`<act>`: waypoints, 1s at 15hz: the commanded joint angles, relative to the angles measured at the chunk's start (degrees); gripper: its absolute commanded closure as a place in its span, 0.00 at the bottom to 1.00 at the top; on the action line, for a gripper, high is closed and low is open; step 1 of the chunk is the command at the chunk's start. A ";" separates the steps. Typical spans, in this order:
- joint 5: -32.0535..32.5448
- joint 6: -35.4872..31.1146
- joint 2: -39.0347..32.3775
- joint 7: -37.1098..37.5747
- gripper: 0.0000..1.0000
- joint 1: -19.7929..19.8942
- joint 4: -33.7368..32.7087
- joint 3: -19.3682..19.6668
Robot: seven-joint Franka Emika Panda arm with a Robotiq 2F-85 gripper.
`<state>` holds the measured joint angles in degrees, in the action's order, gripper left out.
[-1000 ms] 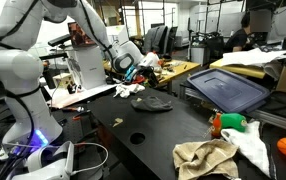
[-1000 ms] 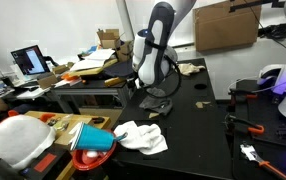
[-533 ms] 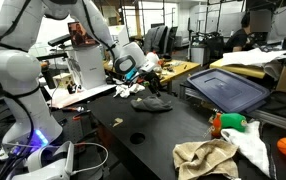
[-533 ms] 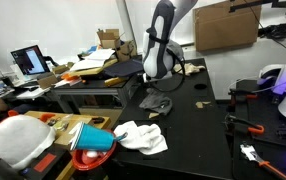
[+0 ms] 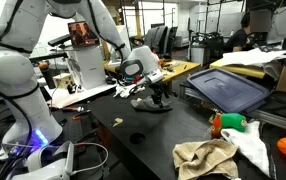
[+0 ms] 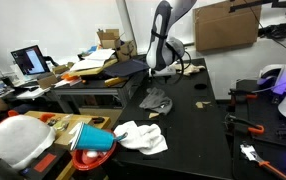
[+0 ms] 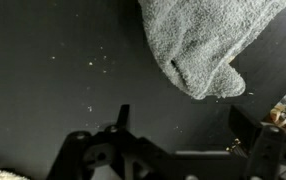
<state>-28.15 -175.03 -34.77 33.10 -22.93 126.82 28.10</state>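
Over the black table (image 7: 43, 70), the gripper (image 7: 181, 135) is seen with jaws spread wide and nothing between them. The grey cloth (image 7: 198, 40) is seen crumpled just ahead, slightly rightward, untouched. No grasp on it is judged made.

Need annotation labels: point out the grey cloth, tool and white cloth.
grey cloth (image 7: 198, 40), wrist view, middle of its surface.
tool (image 7: 181, 122), wrist view, midway between its fingertips.
white cloth (image 6: 141, 137), an exterior view, crumpled middle.

The white arm (image 5: 18, 75) reaches forward and bends down, its end effector (image 5: 157, 92) pointing downward with jaws spread wide.
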 commanded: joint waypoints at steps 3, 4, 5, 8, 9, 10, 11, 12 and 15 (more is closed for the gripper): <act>-0.72 7.56 3.38 -3.30 0.00 22.00 -6.08 -18.84; -1.45 8.50 2.89 -4.35 0.00 25.44 -7.53 -21.87; -2.24 9.68 2.37 -5.64 0.00 28.45 -8.84 -24.44; -2.63 14.31 0.95 -10.20 0.00 34.61 -12.28 -28.89; -2.52 16.17 0.50 -11.47 0.00 35.80 -13.22 -29.51; -2.42 18.30 -0.01 -12.76 0.00 36.77 -14.33 -30.02; -2.40 20.00 -0.35 -14.10 0.00 37.44 -15.07 -30.39; -2.78 21.67 -0.75 -16.26 0.00 38.52 -15.87 -31.29; -2.24 25.10 -1.75 -19.65 0.00 38.99 -17.95 -31.48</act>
<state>-29.35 -153.82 -35.42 17.46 14.97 111.77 -2.43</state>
